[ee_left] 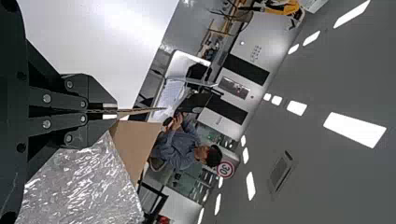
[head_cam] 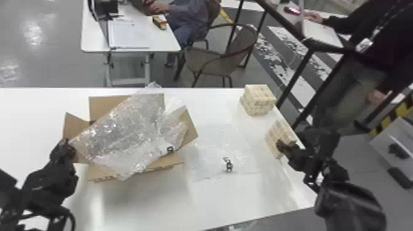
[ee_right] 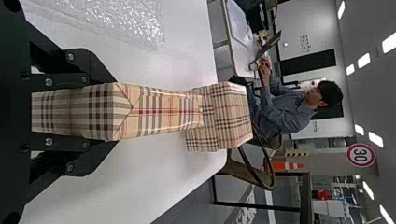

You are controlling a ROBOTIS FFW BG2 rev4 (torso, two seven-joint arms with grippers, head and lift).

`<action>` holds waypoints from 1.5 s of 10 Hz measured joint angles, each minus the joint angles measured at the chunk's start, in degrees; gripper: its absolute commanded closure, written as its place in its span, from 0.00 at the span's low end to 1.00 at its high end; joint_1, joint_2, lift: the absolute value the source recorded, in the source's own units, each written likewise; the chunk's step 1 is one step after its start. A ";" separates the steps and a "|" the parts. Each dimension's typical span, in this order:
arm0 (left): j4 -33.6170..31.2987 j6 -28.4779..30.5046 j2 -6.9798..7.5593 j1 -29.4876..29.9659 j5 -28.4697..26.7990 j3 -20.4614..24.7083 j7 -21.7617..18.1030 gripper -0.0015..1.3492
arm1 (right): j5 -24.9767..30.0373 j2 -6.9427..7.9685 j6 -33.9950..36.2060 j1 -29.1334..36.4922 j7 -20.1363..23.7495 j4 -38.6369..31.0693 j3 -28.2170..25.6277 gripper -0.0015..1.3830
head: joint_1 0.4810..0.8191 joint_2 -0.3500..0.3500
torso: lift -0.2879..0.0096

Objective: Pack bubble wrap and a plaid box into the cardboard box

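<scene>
Plaid box (head_cam: 274, 135) in the right gripper (head_cam: 285, 146) — bubble wrap (head_cam: 119, 135) draped over the open cardboard box (head_cam: 104, 104).
Right jaws stand apart with the plaid box clasped between them, near the table's (head_cam: 138, 205) right edge in the head view; more plaid boxes (head_cam: 260, 95) are stacked just beyond. Left gripper (head_cam: 67, 147) has its jaws nearly together, pinching a flap (ee_left: 137, 112) of the cardboard box — and a second sheet of bubble wrap (head_cam: 212, 147) lies flat on the table, between the cardboard box and the held one.
</scene>
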 measured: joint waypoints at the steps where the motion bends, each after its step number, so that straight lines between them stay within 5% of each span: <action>1: 0.02 0.00 0.00 0.00 0.00 0.00 -0.06 0.88 | -0.65 0.02 0.09 0.49 -0.38 -0.72 0.00 0.64 | 0.63 0.10 | 0.65; 2: 0.05 -0.01 0.00 0.00 0.00 0.00 -0.08 0.88 | -1.21 0.02 0.18 0.89 -0.51 -1.23 0.00 0.72 | 0.63 0.10 | 0.65; 6: 0.13 -0.09 -0.02 0.00 0.12 -0.01 -0.14 0.88 | -2.91 0.20 0.18 2.51 -1.25 -3.38 0.00 0.72 | 0.63 0.09 | 0.65; 9: 0.28 -0.11 -0.06 0.00 0.56 -0.04 -0.17 0.88 | -5.93 3.67 3.95 5.15 -1.30 -16.43 1.45 0.72 | 0.63 0.14 | 0.65; 11: 0.38 -0.26 -0.09 -0.10 0.69 -0.09 -0.17 0.88 | -9.65 5.26 8.79 6.01 -1.51 -25.59 5.04 0.72 | 0.63 0.20 | 0.65; 15: 0.59 -0.44 -0.09 -0.34 0.70 -0.09 -0.30 0.88 | -17.62 5.46 13.27 5.21 -3.71 -34.34 17.09 0.72 | 0.63 0.38 | 0.65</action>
